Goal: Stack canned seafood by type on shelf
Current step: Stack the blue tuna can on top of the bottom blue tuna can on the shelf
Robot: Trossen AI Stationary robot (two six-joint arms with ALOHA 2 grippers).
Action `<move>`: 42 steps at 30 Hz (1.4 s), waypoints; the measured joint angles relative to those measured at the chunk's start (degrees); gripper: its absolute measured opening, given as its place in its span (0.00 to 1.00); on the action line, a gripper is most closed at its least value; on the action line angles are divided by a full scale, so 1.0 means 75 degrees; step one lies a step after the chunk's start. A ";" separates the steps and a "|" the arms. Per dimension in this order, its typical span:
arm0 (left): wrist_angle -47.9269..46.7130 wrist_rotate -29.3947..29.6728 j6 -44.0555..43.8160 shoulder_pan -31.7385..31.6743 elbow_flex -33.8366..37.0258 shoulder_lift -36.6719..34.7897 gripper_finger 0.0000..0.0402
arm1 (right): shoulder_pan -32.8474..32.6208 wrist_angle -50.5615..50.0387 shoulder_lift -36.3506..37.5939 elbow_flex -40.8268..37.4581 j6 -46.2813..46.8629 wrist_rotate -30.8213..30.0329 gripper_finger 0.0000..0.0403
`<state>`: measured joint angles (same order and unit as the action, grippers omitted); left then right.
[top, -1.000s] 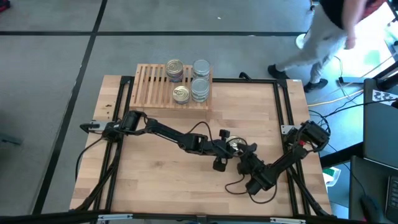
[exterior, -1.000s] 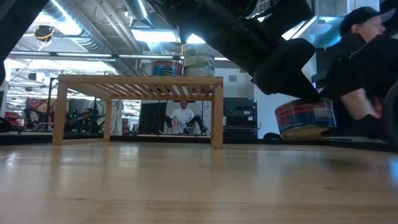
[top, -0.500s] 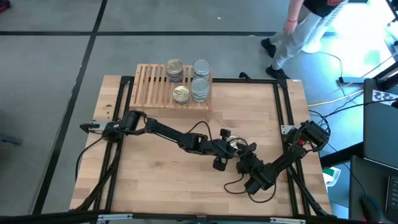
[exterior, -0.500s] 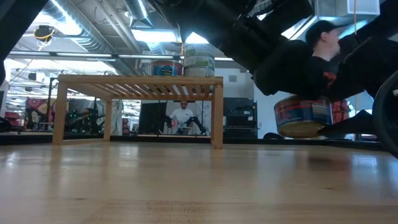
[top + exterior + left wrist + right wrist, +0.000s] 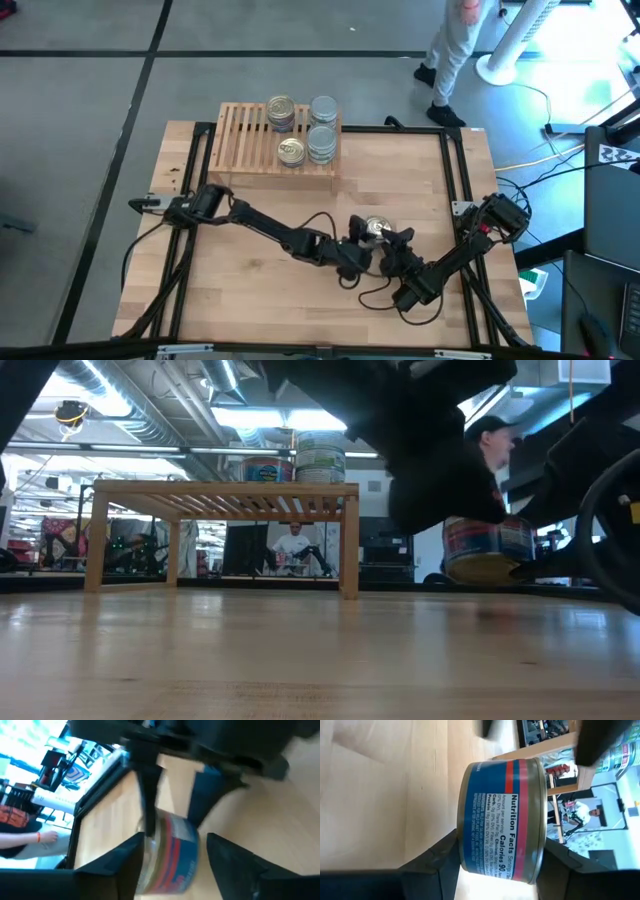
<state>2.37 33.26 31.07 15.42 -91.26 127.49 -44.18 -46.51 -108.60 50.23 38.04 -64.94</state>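
A gold-lidded can with a blue and red label hangs just above the table's middle right, with my right gripper shut on it. My left gripper is open just left of the can; in the left wrist view its fingers flank the can without touching it. The slatted wooden shelf stands at the far edge, and one gold-lidded stack, a single gold-lidded can and two silver-lidded stacks rest on its slats. My right gripper holds the can across its height: one finger lies on the gold lid and the other under the base. The fingers come level from the table's near right. The can stays upright, lid up, clear of the table.
A black frame runs around the wooden tabletop. Loose cables lie near the grippers. A person walks on the floor beyond the far right corner. Bare wood lies to the near left.
My left gripper has opened and turned beside the can, uncovering the gold lid. The can has kept its place and height in my right gripper. The person behind the table has walked on.
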 joint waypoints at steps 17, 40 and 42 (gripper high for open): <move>-0.1461 0.1049 0.0108 0.0160 0.0009 0.0016 0.62 | 0.0003 0.0145 -0.0006 0.0255 0.0181 0.0025 0.49; -0.1235 0.1171 0.0081 0.0274 0.0009 0.0019 0.63 | -0.0006 0.0479 -0.0006 0.0261 0.0138 -0.0267 0.49; -0.1233 0.1174 0.0128 0.0274 0.0009 0.0019 0.63 | -0.0006 0.0490 -0.0006 0.0261 0.0137 -0.0349 0.48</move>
<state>-6.87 42.06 32.03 17.47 -91.20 127.63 -44.23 -42.84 -108.64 52.18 39.07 -67.55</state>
